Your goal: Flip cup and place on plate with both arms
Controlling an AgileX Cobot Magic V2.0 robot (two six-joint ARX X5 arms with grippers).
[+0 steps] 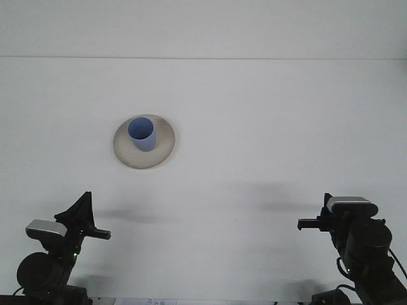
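Observation:
A blue cup (142, 135) stands upright, mouth up, on a beige plate (164, 147) left of the table's middle. My left gripper (95, 229) is raised over the table at the front left, in front of the plate, with nothing in it. My right gripper (304, 223) sits at the front right, pointing to the back, also holding nothing. Both are well away from the cup.
The white table (267, 127) runs back to a white wall edge (203, 58). Both arm bases (48, 273) fill the bottom corners.

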